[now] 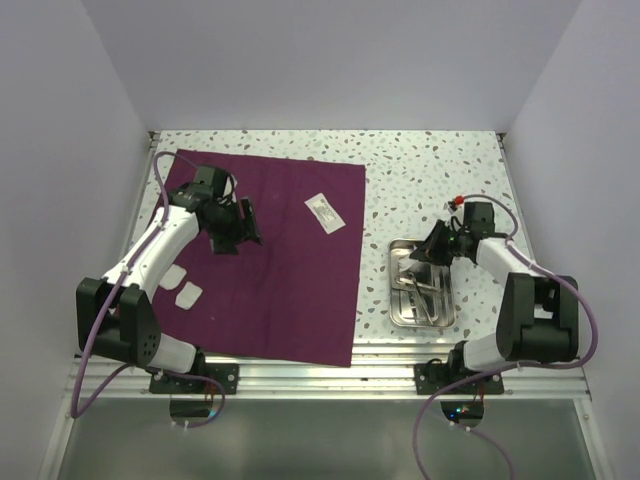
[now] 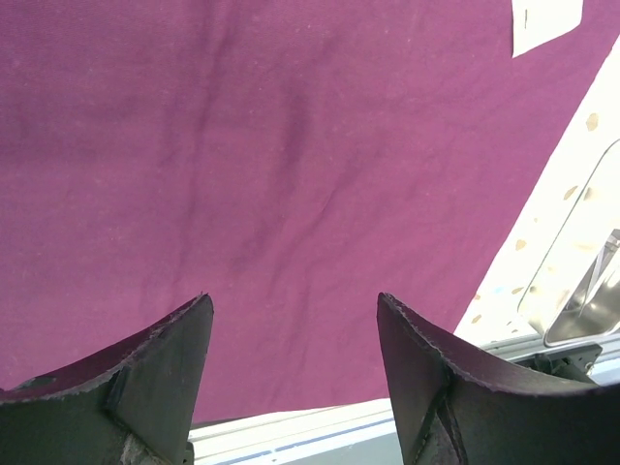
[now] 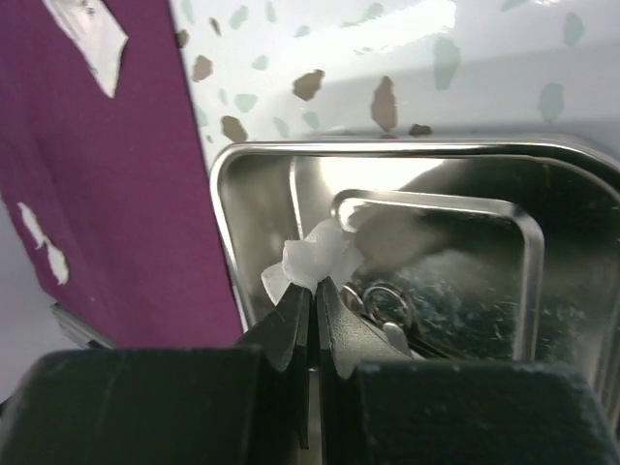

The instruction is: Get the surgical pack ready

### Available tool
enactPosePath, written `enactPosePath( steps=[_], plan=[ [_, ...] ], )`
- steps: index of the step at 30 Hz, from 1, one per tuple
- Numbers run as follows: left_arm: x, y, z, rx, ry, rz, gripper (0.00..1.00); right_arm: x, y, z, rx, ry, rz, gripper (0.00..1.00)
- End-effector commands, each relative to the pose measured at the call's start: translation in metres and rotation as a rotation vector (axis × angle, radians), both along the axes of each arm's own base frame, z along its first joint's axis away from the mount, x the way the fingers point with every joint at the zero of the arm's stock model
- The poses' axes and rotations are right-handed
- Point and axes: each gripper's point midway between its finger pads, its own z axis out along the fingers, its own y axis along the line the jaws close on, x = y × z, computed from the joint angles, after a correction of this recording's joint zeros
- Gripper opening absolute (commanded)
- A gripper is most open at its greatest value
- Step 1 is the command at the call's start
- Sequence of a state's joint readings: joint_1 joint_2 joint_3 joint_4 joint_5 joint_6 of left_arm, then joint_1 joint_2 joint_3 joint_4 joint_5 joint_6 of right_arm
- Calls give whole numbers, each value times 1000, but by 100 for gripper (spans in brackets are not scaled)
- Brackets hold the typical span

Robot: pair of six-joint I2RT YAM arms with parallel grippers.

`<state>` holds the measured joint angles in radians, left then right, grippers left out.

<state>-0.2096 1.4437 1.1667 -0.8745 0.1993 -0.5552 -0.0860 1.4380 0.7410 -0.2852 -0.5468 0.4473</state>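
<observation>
Right pincer (image 3: 315,291) around one pad (image 3: 316,260); two on cloth (image 1: 290,285)

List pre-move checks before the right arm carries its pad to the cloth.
1. Right tool shut on white pad: ok.
2. Pad clear of the steel tray rim: cannot tell.
3. Instruments not caught with pad: cannot tell, one ring handle lies close behind.
4. Maroon cloth spread flat: ok.
5. Left tool open and empty: ok, hanging over the cloth.
</observation>
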Motion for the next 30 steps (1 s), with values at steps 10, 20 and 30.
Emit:
enactPosePath(
  steps=[10,20,30],
  plan=[
    [10,-1,5,-21,-60,-5,72,-11,-40,-23,-240,145,-35,13],
    [-3,46,-3,213,6,168,79,-14,-37,26,-401,182,-10,70],
    [-43,125,-20,655,256,427,79,-12,34,93,-455,12,205,83]
  ],
)
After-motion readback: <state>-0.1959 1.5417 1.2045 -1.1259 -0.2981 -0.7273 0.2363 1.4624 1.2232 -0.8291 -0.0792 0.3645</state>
